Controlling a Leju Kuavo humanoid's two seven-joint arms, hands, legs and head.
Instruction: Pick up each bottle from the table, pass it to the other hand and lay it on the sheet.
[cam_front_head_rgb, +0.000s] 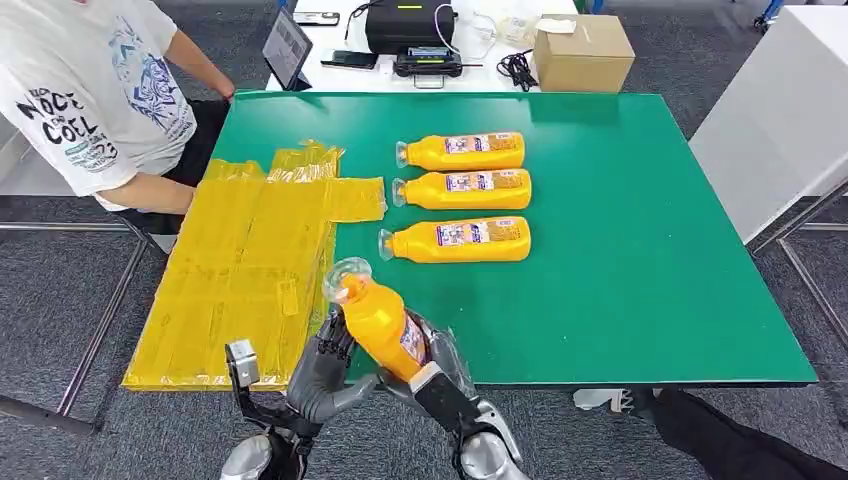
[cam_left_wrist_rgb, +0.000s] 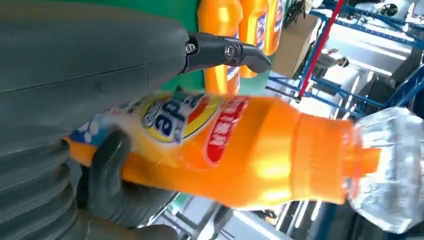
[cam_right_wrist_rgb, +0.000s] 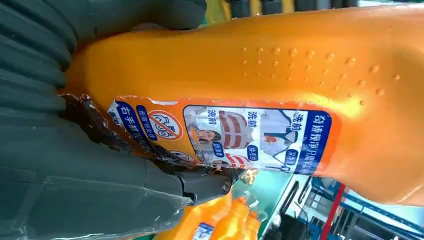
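Nearest the robot, at the front edge of the green table (cam_front_head_rgb: 620, 300), an orange plastic bottle with a clear cap (cam_front_head_rgb: 378, 320) is being held up off the surface between both hands. The left hand (cam_front_head_rgb: 322, 368) is being wrapped around the bottle's lower body from the left side, with its dark fingers (cam_left_wrist_rgb: 112, 172) curled under the label in the left wrist view. The right hand (cam_front_head_rgb: 440, 372) is being pressed against the base end from the right, its thumb and fingers closed over the torn label edge in the right wrist view. Both hands are therefore being kept clamped on the same bottle; the handover is judged to be in mid-exchange.

The long axis of the held bottle is being carried steeply tilted, base low toward the robot and clear cap high, leaning away and a little to the left. The crinkled yellow plastic sheet (cam_front_head_rgb: 240, 270) is lying just to the left of the bottle, so the left hand is the nearer one to it, and a release by the right hand is judged to be what the coming move depends on.

Farther back, three more orange bottles (cam_front_head_rgb: 462, 195) are lying on their sides in a row, caps pointing left toward the sheet. Beyond the sheet's far left corner, a person in a white printed shirt (cam_front_head_rgb: 90, 90) is being seen seated.
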